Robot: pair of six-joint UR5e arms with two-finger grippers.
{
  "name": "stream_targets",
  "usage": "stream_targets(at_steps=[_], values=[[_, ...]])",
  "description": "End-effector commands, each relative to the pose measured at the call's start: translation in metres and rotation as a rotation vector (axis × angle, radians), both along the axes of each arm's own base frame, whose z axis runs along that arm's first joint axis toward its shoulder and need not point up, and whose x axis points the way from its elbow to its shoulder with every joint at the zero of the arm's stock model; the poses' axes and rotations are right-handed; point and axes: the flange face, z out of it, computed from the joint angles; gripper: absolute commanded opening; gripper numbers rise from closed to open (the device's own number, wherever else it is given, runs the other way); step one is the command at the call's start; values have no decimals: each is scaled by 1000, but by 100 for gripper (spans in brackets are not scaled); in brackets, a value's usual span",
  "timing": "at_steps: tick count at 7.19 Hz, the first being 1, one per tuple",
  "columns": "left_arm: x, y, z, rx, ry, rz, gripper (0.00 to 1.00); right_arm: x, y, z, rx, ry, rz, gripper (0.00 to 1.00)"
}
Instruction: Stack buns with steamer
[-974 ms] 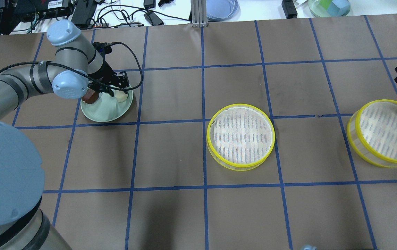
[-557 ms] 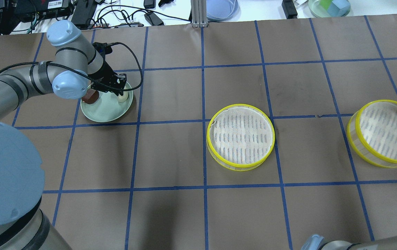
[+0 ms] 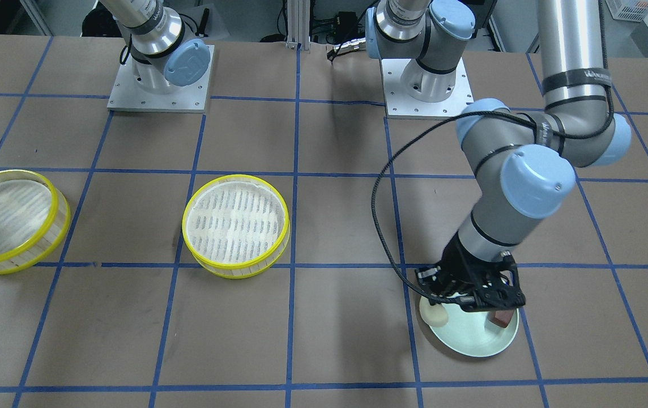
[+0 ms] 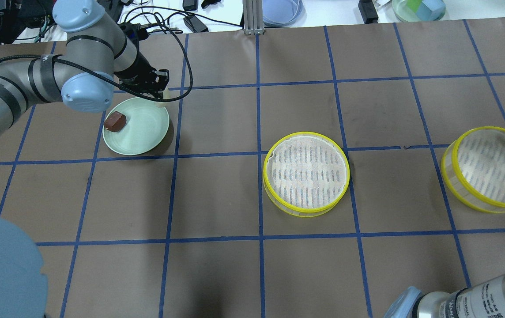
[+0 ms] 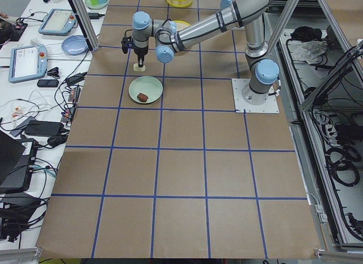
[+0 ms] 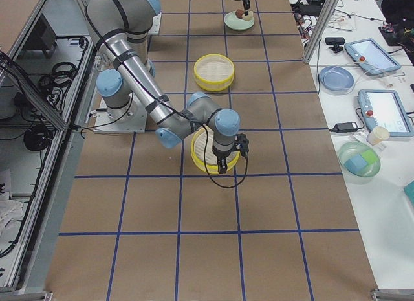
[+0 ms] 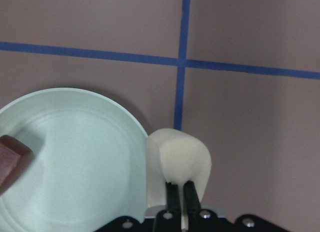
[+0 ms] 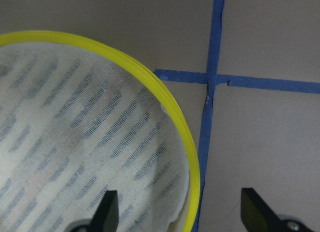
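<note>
Steamer tiers lie nearest in the overhead view: the mid-frame tier (image 4: 306, 173) and the right-edge tier (image 4: 491, 170), with the right claw (image 8: 181, 214) spread above that one's yellow rim. Farther back, upper left, the green plate (image 4: 146, 137) holds the brown bun (image 4: 114, 121). Beyond its far rim the left claw (image 7: 180, 189) pinches the cream bun (image 7: 179, 159), hanging clear of the surface (image 4: 217, 198). The carry likely needs height over the mid-frame tier's rim, a light squeeze, and release low over its floor.
</note>
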Motion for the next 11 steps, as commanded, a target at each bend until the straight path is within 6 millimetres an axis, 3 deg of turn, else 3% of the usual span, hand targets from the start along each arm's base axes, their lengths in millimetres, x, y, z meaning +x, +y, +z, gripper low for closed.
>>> stream_targets(at_steps=[1, 2, 3, 4, 6, 7, 8, 9, 11], values=[[-120, 52, 35, -18, -29, -9, 0, -8, -1, -23, 20, 0, -13, 70], [-177, 77, 26, -7, -35, 18, 0, -8, -1, -27, 26, -4, -19, 55], [-233, 111, 26, -4, -21, 23, 0, -9, 0, -24, 28, 8, -50, 31], [-271, 136, 19, 8, -14, 36, 0, -10, 0, -22, 33, 19, -53, 6], [-316, 164, -1, 11, 42, 131, 0, -10, 0, -20, 33, 19, -56, 0], [-322, 168, -22, 38, 20, 130, 5, -11, -1, -18, 31, 19, -56, 0], [-323, 167, -36, 55, 6, 140, 46, -11, -2, -14, 17, 21, -59, 0], [-324, 166, -30, 39, 15, 134, 82, -9, -2, 3, -6, 38, -58, 0], [-321, 164, -25, 29, 13, 114, 97, 4, -6, 52, -46, 65, -48, 0]])
